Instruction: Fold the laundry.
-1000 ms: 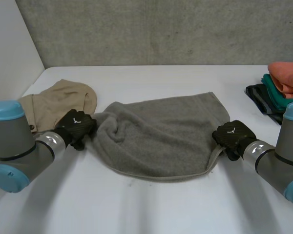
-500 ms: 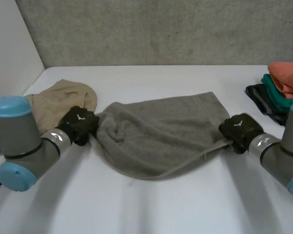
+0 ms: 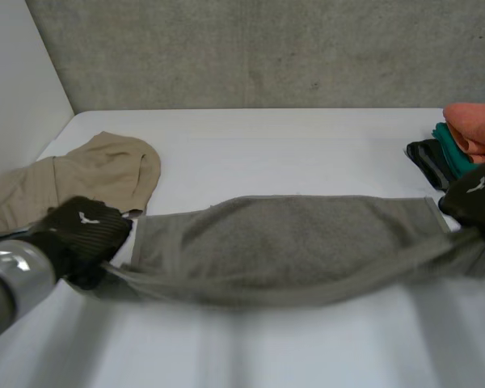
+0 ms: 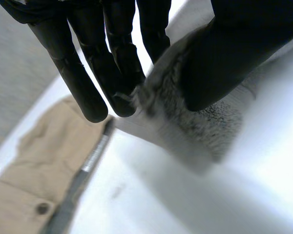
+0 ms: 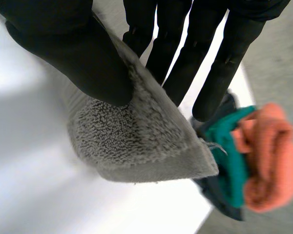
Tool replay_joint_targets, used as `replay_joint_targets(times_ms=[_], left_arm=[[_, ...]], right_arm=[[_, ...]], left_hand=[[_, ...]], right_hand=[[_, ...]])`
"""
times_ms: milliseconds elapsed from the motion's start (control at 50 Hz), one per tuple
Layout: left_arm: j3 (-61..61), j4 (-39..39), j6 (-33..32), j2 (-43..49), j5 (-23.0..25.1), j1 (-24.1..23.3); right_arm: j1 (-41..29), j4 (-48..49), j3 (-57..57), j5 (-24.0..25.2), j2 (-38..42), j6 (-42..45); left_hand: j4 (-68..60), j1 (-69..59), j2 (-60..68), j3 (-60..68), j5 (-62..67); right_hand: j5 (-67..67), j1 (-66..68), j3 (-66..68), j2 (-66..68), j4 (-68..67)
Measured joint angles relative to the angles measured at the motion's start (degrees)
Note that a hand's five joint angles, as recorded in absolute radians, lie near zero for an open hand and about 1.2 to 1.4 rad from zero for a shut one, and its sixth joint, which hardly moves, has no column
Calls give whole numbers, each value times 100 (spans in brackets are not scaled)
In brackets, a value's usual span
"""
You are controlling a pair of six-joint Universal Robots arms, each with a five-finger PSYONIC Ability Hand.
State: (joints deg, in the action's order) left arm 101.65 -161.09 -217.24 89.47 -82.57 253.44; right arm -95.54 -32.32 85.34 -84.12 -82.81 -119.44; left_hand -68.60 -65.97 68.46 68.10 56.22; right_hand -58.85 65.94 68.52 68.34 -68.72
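I hold the grey towel stretched wide between both hands, across the middle of the bench.

My left hand grips the towel's left end; in its wrist view the thumb presses the terry pile against straight fingers, so the cloth is pinched. My right hand holds the right end the same way, thumb on top of the fabric and fingers behind it, with a corner hanging below the thumb. The towel runs as a long flat band from one hand to the other. A beige garment with a button lies just behind my left hand. A stack of folded clothes, orange over teal over something dark, sits just behind my right hand.
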Motion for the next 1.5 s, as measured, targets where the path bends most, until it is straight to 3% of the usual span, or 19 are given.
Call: replay_joint_targets(times_ms=[140,240,340,360,380,500,620,840,1060,1180,1260,1400,1420,1500], left_arm=[[-1049,-704,-1,1869,-369,-217],[-2770,-1065,-28,2925,-1046,-490],[-4636,-1379,-62,3765,-1670,-761],[-4810,-1439,-63,3821,-1707,-778],[-5346,-1741,-63,3890,-1764,-807],[-6558,-3328,-15,3605,-1596,-776],[-6229,-4066,244,3192,-1461,-683],[-3907,-4095,889,2783,-1294,-414],[-2204,-4083,984,2973,-1152,-378],[-1253,-4017,929,3021,-1128,-400],[-690,-3810,887,2720,-1128,-428],[636,-2583,650,1289,-1122,-466],[1022,-2057,461,839,-1121,-469],[1652,-1143,-6,142,-1117,-466]], right_arm=[[-50,394,-429,-121,1258,-32],[-176,1029,-1310,-254,1875,-106],[-435,2515,-2383,-307,2086,-359],[-443,2591,-2417,-306,2085,-377],[-503,3310,-2678,-304,2055,-558],[-578,5536,-3006,-232,1763,-1214],[-571,6188,-2879,-66,1615,-1505],[-565,5395,-1881,206,1848,-1650],[-481,4719,-881,690,2679,-2330],[-147,3756,-621,724,2880,-2511],[-3,3140,-431,729,2669,-2383],[313,1562,427,636,1410,-1387],[487,1182,748,580,1001,-949],[946,633,1482,420,150,189]], left_hand=[[-2,0,0,2,0],[-14,0,12,22,0],[-22,0,13,23,0],[-22,0,13,23,0],[-25,0,16,29,0],[-26,0,18,29,0],[-26,0,19,29,0],[-26,0,19,30,0],[-26,0,19,30,0],[-26,0,19,30,0],[-26,0,19,30,0],[-26,0,19,30,0],[-26,0,19,30,0],[-26,0,19,30,0]], right_hand=[[-9,0,0,0,0],[-10,0,0,0,0],[-9,0,0,0,0],[-9,0,0,0,0],[-9,0,0,1,0],[-9,0,1,1,0],[-10,0,1,0,-1],[-11,0,2,1,-4],[-11,0,2,1,-5],[-11,0,2,0,-5],[-11,0,3,0,-5],[-12,0,3,1,-5],[-12,0,3,1,-5],[-12,0,3,1,-5]])
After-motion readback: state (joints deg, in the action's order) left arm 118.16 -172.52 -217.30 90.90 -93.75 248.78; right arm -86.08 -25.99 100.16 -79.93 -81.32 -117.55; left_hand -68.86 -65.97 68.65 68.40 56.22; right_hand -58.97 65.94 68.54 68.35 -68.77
